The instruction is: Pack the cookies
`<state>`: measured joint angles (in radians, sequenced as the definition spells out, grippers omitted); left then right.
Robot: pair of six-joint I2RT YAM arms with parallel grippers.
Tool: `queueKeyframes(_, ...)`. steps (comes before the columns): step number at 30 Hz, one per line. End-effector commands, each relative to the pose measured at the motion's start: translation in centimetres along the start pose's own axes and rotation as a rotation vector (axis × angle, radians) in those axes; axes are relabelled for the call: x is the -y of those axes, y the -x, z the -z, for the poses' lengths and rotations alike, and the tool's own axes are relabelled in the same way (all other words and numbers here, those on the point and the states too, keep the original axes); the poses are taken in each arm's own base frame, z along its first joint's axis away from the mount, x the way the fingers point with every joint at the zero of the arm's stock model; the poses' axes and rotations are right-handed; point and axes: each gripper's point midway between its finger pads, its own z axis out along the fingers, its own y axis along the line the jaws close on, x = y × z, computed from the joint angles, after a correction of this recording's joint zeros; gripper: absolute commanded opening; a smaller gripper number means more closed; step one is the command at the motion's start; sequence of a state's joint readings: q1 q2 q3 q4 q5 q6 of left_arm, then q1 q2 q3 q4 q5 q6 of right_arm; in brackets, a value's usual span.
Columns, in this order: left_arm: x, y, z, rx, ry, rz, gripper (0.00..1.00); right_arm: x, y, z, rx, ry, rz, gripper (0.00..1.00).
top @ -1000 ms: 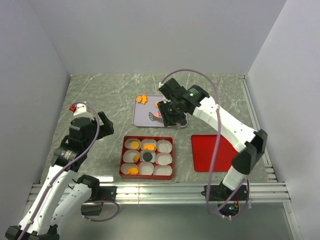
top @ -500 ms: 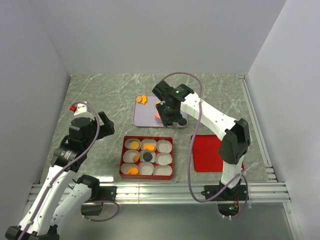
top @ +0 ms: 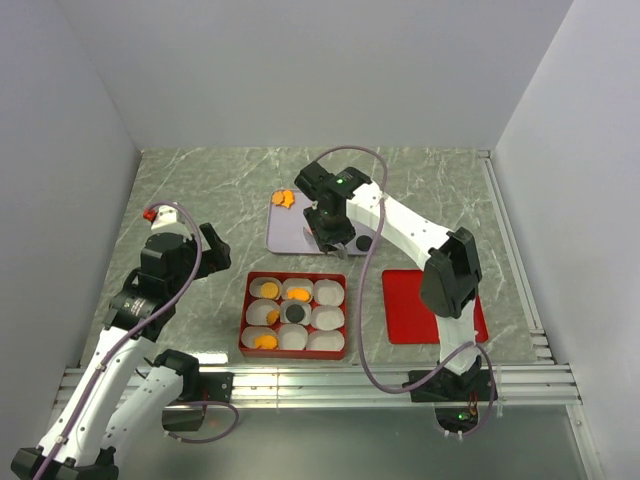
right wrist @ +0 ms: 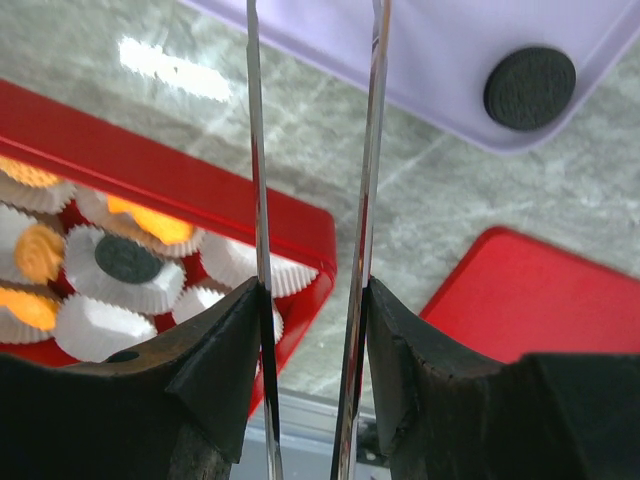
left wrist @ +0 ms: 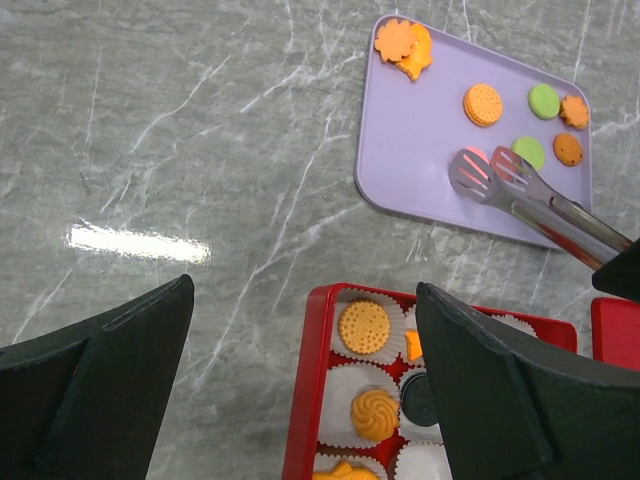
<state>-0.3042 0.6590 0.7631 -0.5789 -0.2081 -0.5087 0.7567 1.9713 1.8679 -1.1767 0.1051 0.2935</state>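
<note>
Several cookies lie on a purple tray [left wrist: 420,150]: orange flower shapes [left wrist: 403,45], an orange disc [left wrist: 483,103], green discs [left wrist: 543,100] and a black disc [right wrist: 530,87]. My right gripper [right wrist: 312,300] is shut on metal tongs [left wrist: 520,195]. The tongs' tips sit around a pink cookie [left wrist: 478,163] on the tray. The right gripper [top: 332,238] hangs over the tray's near edge. A red box [top: 295,315] of white paper cups holds orange cookies [left wrist: 363,326] and a black one [left wrist: 425,395]. My left gripper [left wrist: 305,290] is open and empty, above the bare table to the left of the box.
A flat red lid [top: 430,305] lies right of the box and shows in the right wrist view [right wrist: 540,290]. The left arm [top: 165,270] stands left of the box. Walls close in the table on the left, back and right.
The right arm has swung left and folded in over the tray, bringing the tongs down onto the tray. The left arm has barely moved.
</note>
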Motion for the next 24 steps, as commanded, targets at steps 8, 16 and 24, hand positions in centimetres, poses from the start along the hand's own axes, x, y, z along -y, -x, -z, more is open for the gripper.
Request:
queueKeyframes(8,0.5,1.2,0.0,0.045,-0.021,-0.004,0.99,0.0,2.1,0.5,0.041,0.016,-0.014,0.51)
queueKeyframes(16,0.5,1.3,0.0,0.047,-0.020,-0.004,0.99,-0.2,1.3,-0.3,0.011,0.026,-0.012,0.46)
queueKeyframes(24,0.5,1.4,0.1,0.054,-0.020,-0.001,0.99,-0.4,1.7,-0.3,0.010,0.023,-0.021,0.34)
